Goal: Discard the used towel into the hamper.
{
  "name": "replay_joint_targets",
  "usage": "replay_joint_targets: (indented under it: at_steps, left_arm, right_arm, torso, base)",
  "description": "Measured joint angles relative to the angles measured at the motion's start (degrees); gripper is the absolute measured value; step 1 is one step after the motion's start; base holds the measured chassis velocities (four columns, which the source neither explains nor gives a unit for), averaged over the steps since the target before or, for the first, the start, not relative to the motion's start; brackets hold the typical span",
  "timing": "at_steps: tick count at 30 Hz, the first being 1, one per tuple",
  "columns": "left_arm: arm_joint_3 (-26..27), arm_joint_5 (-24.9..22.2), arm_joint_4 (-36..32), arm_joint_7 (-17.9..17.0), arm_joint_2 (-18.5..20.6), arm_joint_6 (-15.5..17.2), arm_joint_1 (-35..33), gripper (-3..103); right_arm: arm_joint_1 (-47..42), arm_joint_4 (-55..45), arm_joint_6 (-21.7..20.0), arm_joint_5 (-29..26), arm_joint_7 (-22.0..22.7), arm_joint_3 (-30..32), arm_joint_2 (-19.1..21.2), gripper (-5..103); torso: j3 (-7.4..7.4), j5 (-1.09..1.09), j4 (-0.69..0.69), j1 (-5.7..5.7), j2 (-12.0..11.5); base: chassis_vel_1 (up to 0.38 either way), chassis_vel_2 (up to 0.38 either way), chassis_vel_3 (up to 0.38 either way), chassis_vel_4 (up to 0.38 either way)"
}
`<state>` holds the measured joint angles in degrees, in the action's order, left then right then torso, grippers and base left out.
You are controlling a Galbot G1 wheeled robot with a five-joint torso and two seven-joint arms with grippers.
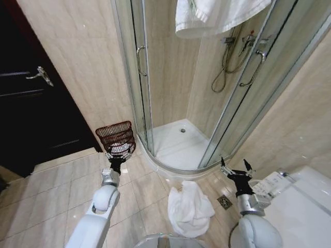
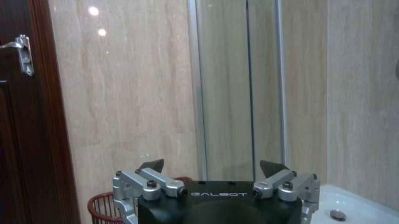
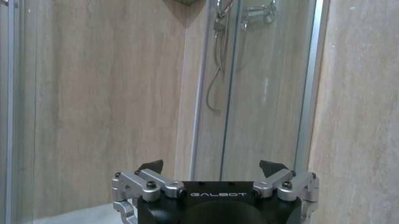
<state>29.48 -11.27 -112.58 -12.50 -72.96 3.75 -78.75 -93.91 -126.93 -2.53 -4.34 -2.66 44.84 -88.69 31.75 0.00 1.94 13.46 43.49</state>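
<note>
On the left, by the wall beside the shower door, stands the hamper, a round dark red-brown open-weave basket with something pale inside; the left gripper hovers just near of it, fingers spread and empty. Centre, on the near floor tiles before the shower, the towel lies crumpled, white and untouched, well apart from the hamper. To the right, the right gripper is likewise spread and empty. I judge nothing done yet: grasp, carry and drop all remain.

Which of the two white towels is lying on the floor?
The crumpled towel on the tiles before the shower; the other towel hangs over the shower glass.
</note>
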Motion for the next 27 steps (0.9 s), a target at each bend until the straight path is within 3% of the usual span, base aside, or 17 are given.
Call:
replay_joint_targets:
  at_steps: [27]
  left_arm:
    - [0.0, 0.0, 0.0, 0.0, 0.0, 0.0, 0.0, 100]
  right_arm:
    - [0.0, 0.0, 0.0, 0.0, 0.0, 0.0, 0.0, 100]
  torso:
    - [0.0, 0.0, 0.0, -0.01, 0.0]
  base:
    - [0.0, 0.0, 0.0, 0.0]
